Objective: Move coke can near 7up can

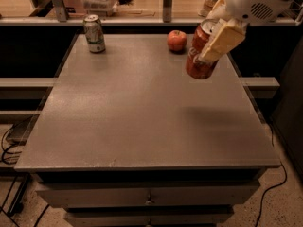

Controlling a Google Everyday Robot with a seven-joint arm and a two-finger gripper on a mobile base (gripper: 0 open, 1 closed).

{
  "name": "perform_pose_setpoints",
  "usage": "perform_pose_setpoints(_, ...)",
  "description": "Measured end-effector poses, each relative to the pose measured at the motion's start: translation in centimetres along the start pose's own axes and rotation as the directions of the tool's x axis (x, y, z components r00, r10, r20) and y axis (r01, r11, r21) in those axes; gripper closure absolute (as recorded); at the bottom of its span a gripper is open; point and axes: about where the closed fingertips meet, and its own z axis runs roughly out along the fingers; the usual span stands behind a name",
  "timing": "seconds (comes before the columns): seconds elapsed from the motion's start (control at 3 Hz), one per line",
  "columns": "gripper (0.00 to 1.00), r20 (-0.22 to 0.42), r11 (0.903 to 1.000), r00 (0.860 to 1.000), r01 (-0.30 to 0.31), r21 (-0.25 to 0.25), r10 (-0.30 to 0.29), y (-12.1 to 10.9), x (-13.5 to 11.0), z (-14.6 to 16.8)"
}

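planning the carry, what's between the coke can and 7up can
Camera view: an apple sits just left of the coke can, held aloft at the right by the gripper; beyond it, bare table up to the 7up can.

Lab-type robot test area: grey drawer-fronted table, loose cables on the speckled floor left of it, glazed railing behind it. Gripper above the table's right rear, clamped on coke can.

At upper right, the end effector gripping the coke can covers part of it, and the top edge crops the arm.
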Motion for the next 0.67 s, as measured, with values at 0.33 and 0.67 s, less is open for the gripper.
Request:
perform_pose_setpoints(0.33,1.0,-0.021,0.9999,1.0,-0.015,0.005,0.015,0.2,0.0,1.0)
perform_pose_setpoints(0.67,1.0,0.004,0.9983,0.999,-0.045,0.037,0.045,-1.2,-1.1,2.9)
